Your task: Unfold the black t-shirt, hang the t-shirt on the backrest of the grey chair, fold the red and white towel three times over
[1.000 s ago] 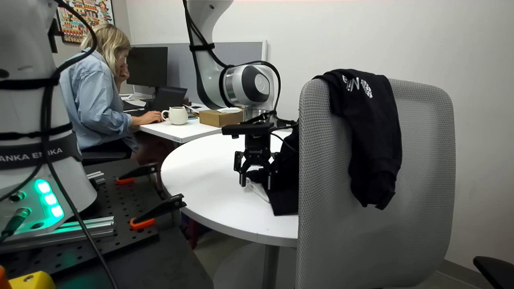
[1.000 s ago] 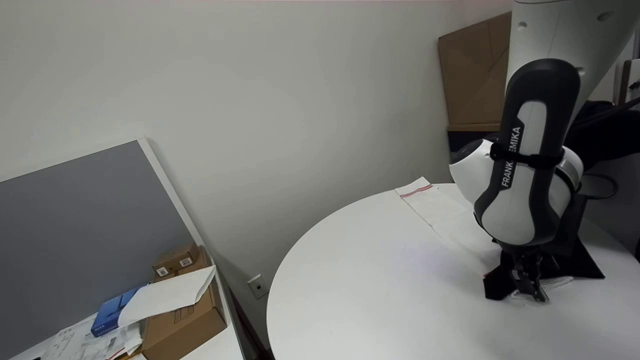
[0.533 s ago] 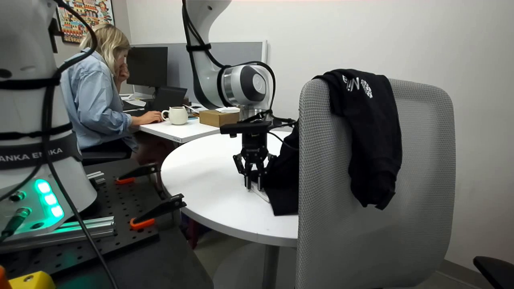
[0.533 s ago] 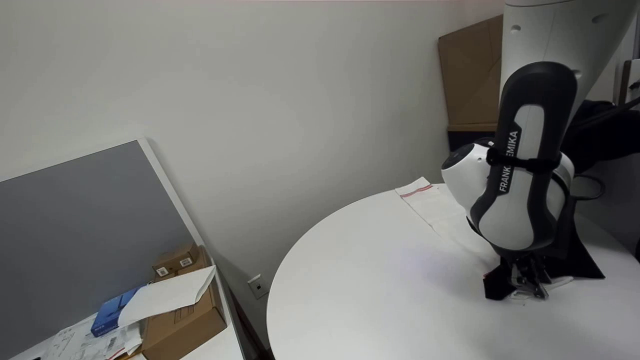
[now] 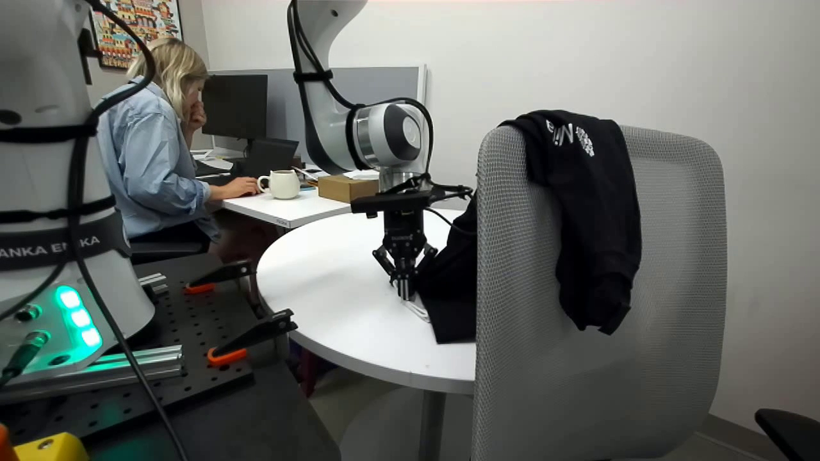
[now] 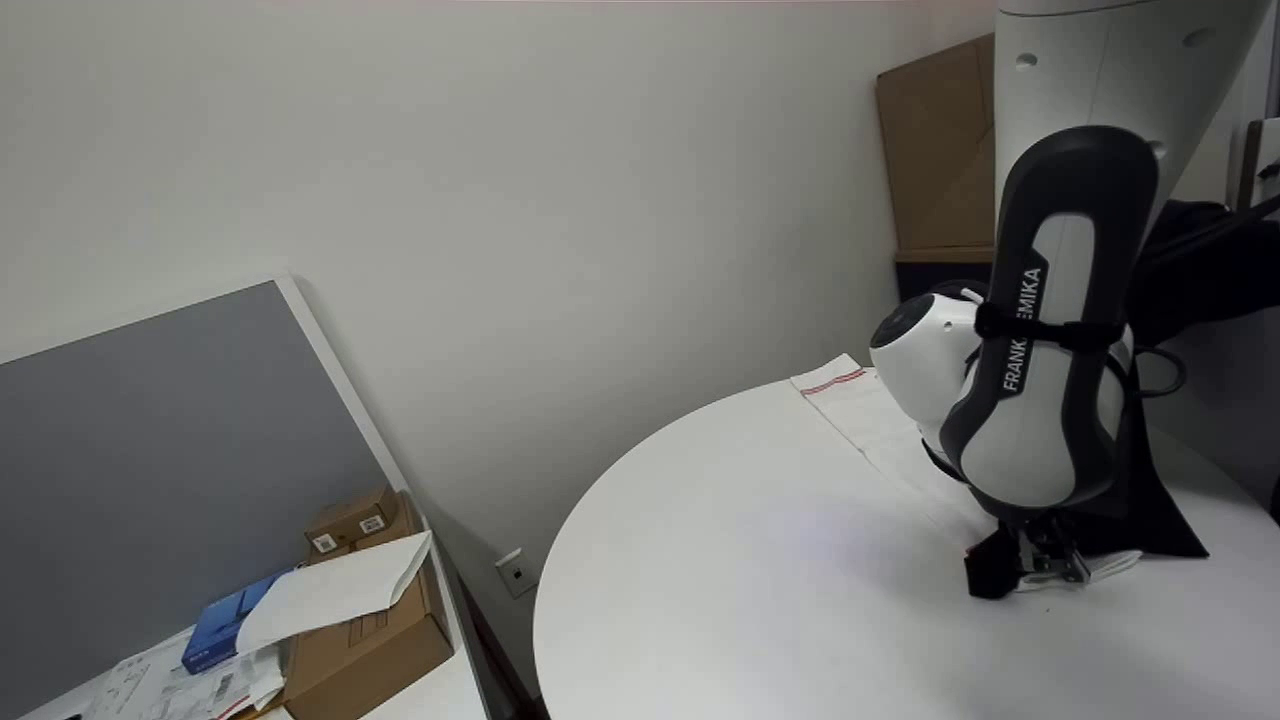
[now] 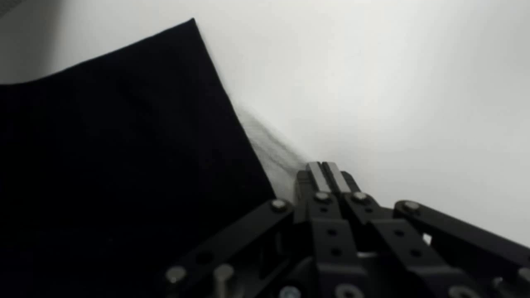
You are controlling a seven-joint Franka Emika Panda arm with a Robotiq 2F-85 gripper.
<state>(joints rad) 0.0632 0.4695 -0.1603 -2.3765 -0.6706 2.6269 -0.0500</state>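
The black t-shirt (image 5: 599, 211) with its white print hangs over the backrest of the grey chair (image 5: 679, 269). Its far side drops onto the round table, where a black corner (image 7: 136, 124) fills the left of the wrist view. Partly beneath it lies the red and white towel (image 6: 850, 400), flat at its far, red-striped end. Near the t-shirt, a creased white edge of this towel (image 7: 273, 153) runs to the fingertips. My gripper (image 5: 403, 298) points down at the tabletop, its fingers together, apparently pinching that edge. The pinched cloth itself is barely visible between the pads.
The white round table (image 6: 720, 560) carries the cloths. Behind it, a desk holds a white mug (image 5: 282, 184) and a cardboard box (image 5: 346, 188), with a person (image 5: 154, 147) seated there. Black clamps (image 5: 256, 333) sit on the robot's mount beside the table.
The gripper's fingers have come from wide apart to together at the towel's edge, which now looks bunched. The arm has shifted slightly. The t-shirt still hangs on the chair.
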